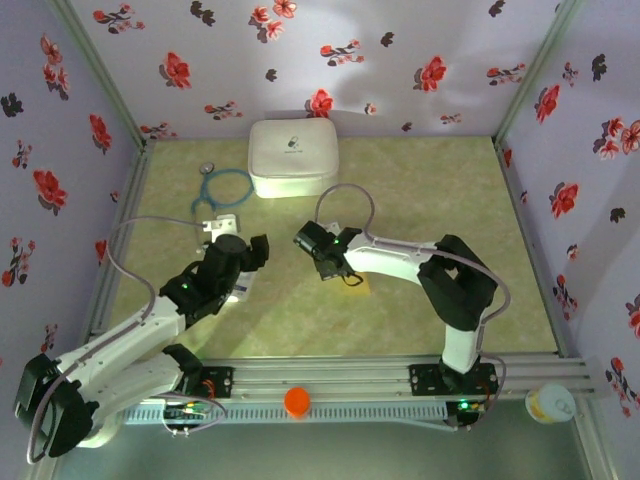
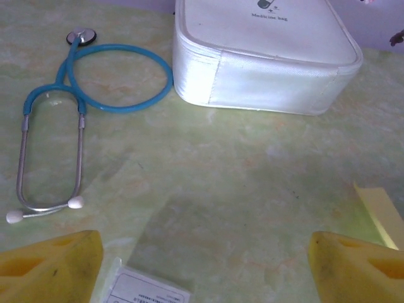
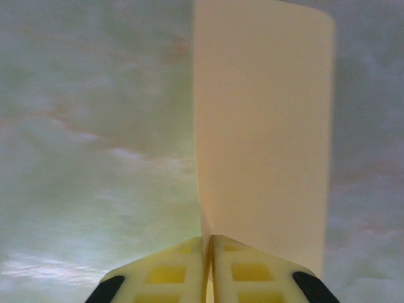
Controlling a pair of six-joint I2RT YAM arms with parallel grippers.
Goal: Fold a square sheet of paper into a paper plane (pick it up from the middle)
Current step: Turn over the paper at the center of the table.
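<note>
Right wrist view: right gripper [image 3: 209, 268], jaws pressed together, pinches the yellow paper [image 3: 262, 126] by its near edge, mid-table; the paper seems already folded. Left gripper [image 2: 205, 265], jaws spread, should probably pin the paper before any creasing.

1. A white rounded case [image 1: 292, 157] printed "Medicine bag" sits at the far middle of the green marbled desk [image 1: 430, 200].
2. A blue stethoscope [image 1: 222, 188] lies coiled just left of the case, its metal ear tubes towards the near side.
3. A small white printed packet [image 2: 148, 289] lies flat on the desk.
4. A small orange object [image 1: 297, 401] sits on the near rail.
</note>
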